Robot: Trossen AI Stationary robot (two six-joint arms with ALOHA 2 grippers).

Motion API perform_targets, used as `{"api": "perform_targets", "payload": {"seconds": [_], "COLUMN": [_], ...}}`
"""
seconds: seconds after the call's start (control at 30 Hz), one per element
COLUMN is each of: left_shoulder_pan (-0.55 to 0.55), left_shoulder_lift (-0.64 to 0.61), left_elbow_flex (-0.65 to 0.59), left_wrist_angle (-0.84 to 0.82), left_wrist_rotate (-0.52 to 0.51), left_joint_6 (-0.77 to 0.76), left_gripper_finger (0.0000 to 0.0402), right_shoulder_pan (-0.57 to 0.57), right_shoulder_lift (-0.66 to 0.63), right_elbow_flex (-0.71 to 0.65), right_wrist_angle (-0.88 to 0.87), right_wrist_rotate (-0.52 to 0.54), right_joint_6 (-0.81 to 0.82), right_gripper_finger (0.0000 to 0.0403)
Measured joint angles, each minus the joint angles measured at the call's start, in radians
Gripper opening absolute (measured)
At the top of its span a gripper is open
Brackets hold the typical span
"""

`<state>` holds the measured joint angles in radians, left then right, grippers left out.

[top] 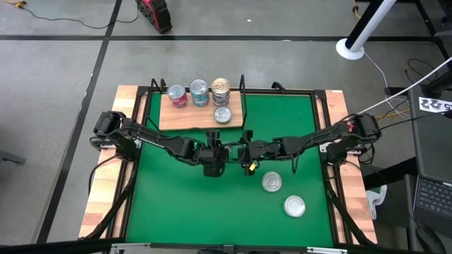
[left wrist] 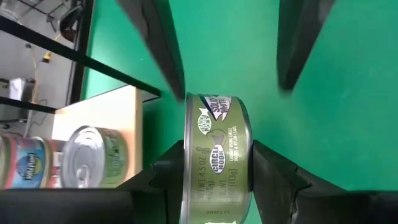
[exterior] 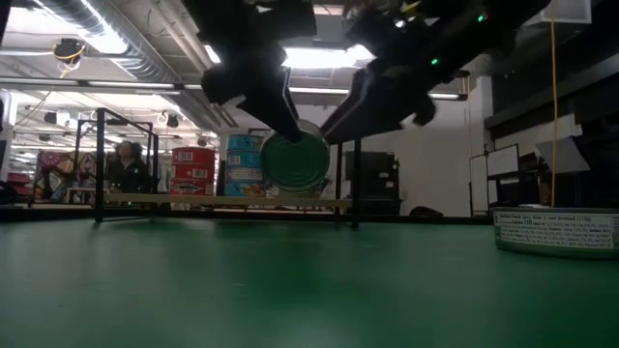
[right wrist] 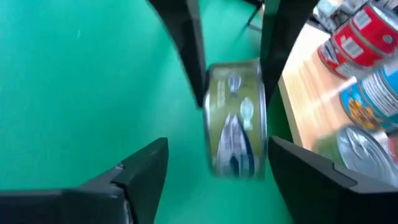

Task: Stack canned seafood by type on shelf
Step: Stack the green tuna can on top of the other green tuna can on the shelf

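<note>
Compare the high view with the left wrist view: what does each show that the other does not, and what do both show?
Only the high view shows two loose tins on the green mat and both arms meeting mid-table. Only the left wrist view shows the left gripper shut on a gold-labelled tin held on edge, with the right gripper open around it. Both show the wooden shelf holding tins.

Shelf [top: 185,118]: at the mat's [top: 176,204] far edge, 4 stacks on it.
Loose tins [top: 272,183]: 2, right side.
</note>
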<state>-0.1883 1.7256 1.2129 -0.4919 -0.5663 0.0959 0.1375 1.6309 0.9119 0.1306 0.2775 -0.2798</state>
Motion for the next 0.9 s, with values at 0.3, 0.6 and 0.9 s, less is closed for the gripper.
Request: {"api": "perform_targets", "payload": {"seconds": [0.3, 0.6, 0.9], "left_shoulder_pan": [0.066, 0.184, 0.294], "left_shoulder_lift": [-0.014, -0.011, 0.018], "left_elbow_flex": [0.003, 0.011, 0.011], "left_wrist_angle": [0.004, 0.039, 0.088], "left_wrist_rotate": [-0.173, -0.315, -0.232], "left_joint_6": [0.171, 0.325, 0.330], "left_gripper_finger": [0.0139, 0.0150, 0.0152], "right_shoulder_pan": [0.000, 0.000, 0.000], "right_shoulder_lift": [-0.211, -0.273, -0.273], "right_elbow_flex": [0.000, 0.000, 0.000], "right_wrist_angle": [-0.297, -0.346, -0.346], "right_wrist_rotate": [-0.032, -0.195, -0.222], "right_joint_6": [0.162, 0.208, 0.205], "right_gripper_finger": [0.0277, 0.0278, 0.0278]}}
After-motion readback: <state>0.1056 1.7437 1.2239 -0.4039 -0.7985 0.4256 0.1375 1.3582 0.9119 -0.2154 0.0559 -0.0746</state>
